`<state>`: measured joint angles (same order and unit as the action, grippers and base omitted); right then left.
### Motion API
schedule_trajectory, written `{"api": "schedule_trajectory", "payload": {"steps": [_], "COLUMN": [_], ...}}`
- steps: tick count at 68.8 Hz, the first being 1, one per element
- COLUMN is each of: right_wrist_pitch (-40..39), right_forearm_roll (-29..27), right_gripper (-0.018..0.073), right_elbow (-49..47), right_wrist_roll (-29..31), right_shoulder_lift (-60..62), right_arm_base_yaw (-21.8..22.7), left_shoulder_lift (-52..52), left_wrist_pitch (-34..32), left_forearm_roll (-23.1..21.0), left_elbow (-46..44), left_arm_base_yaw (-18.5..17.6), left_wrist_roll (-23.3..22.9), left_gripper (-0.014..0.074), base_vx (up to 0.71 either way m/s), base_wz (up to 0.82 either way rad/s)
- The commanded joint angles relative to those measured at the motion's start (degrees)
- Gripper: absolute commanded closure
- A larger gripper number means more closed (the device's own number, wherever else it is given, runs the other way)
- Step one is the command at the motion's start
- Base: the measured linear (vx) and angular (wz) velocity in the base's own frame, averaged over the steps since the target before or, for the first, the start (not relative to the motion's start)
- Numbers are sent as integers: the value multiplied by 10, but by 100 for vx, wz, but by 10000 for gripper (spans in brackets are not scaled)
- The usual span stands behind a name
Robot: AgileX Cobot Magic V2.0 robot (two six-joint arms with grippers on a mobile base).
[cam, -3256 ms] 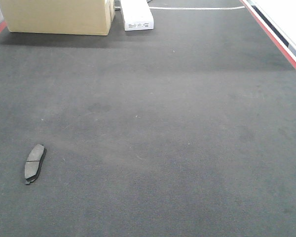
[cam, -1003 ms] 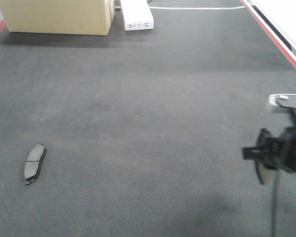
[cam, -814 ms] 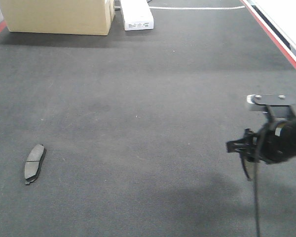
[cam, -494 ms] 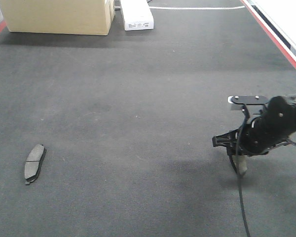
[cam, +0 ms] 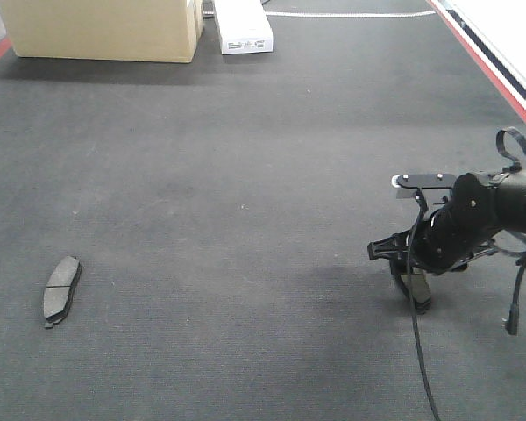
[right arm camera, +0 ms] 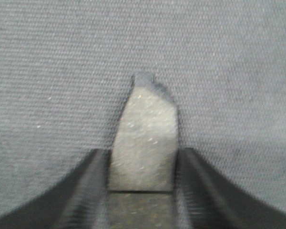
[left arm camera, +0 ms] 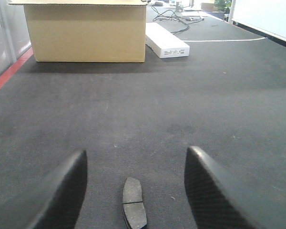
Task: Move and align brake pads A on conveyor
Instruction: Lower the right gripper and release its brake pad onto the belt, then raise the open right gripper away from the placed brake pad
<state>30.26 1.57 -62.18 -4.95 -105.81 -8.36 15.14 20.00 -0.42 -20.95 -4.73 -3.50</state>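
jaws on r arm pinch brake pad close to conveyor, shifted left vs 0.5s ago; l jaws spread.

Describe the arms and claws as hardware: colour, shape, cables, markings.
The right arm is black with a rounded wrist housing, a flat black bracket with a pale end, a thin black cable hanging below and a black strap loop. The right claw is black. The left claw has two broad black fingers with rounded tips and a fine woven texture. No readable markings.
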Motion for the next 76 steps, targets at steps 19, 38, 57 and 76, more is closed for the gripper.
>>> {"api": "schedule_trajectory", "payload": {"steps": [19,38,57,76], "right_wrist_pitch": [-38,-75,-85,-81], "right_forearm_roll": [55,59,56,27], "right_gripper": [136,136,136,136], "right_elbow": [73,183,281,364], "right_wrist_roll": [2,15,15,15], "right_shoulder_lift": [213,416,632,848], "right_arm_base_yaw": [2,1,1,1], "left_shoulder_lift": [6,6,6,6], "left_wrist_pitch": [-38,-38,-38,-38], "left_forearm_roll": [-2,-2,-2,-2], "left_elbow": [-16,-16,-16,-16], "left_arm_base_yaw": [-1,-1,-1,-1], "left_wrist_roll": [-4,-4,-4,-4], "left_gripper": [174,174,174,174], "base_vx": [0,0,0,0], "base_wz": [0,0,0,0]}}
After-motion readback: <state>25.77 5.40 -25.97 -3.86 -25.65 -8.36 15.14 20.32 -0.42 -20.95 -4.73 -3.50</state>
